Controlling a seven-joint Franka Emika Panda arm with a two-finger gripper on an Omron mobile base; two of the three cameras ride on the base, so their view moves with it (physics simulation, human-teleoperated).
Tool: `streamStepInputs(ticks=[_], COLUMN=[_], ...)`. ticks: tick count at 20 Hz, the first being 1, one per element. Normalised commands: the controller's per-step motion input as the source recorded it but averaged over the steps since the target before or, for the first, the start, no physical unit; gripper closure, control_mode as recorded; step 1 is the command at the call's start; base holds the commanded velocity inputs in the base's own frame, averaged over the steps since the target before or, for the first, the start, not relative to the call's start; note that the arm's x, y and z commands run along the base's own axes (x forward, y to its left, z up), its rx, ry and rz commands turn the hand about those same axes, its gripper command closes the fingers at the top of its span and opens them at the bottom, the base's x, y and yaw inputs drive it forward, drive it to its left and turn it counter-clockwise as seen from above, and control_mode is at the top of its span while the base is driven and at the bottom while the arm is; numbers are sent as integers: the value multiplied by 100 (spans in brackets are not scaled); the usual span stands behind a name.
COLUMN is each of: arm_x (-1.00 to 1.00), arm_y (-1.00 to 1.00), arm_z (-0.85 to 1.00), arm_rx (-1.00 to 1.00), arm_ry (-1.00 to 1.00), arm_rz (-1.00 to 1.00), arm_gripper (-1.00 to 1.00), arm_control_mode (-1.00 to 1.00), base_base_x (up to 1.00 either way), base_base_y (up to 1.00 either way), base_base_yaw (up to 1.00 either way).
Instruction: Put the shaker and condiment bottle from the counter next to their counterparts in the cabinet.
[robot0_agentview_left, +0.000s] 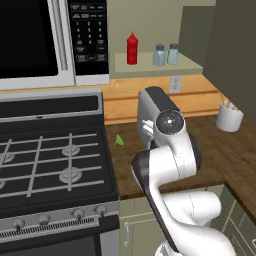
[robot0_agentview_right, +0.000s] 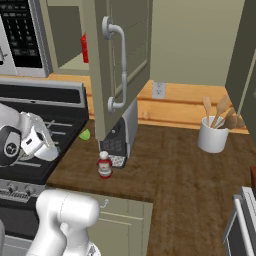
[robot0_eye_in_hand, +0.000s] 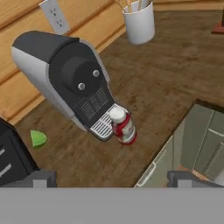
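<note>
The gripper (robot0_eye_in_hand: 111, 179) hangs spread and empty to the left of the condiment bottle (robot0_eye_in_hand: 123, 127), which stands on the counter (robot0_eye_in_hand: 175, 78) touching the coffee machine (robot0_eye_in_hand: 70, 78). I'd move over the bottle, descend straight and pinch the white cap, clear of the drip tray. Both shakers (robot0_agentview_left: 165, 55) share the cabinet shelf (robot0_agentview_left: 155, 68) with the red squeeze bottle (robot0_agentview_left: 132, 49) (wooden utensils fill the white crock (robot0_agentview_right: 214, 135)).

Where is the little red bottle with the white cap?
The small squat red bottle with white label and cap stands on the brown wooden counter, right in front of the grey coffee machine, touching its drip tray.
</note>
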Motion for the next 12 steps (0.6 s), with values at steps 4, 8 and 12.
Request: streamStepInputs(ticks=[4,8,12], arm_x=[5,33,53], arm_y=[1,-5,-23], arm_z=[-12,-41,-50], arm_rx=[11,11,10], arm_ry=[6,19,27], arm_rz=[-41,-29,-11], arm_gripper=[-100,-100,-100], arm_control_mode=[-100,-100,-100], base_base_x=[0,0,0], base_base_y=[0,0,0], base_base_yaw=[0,0,0])
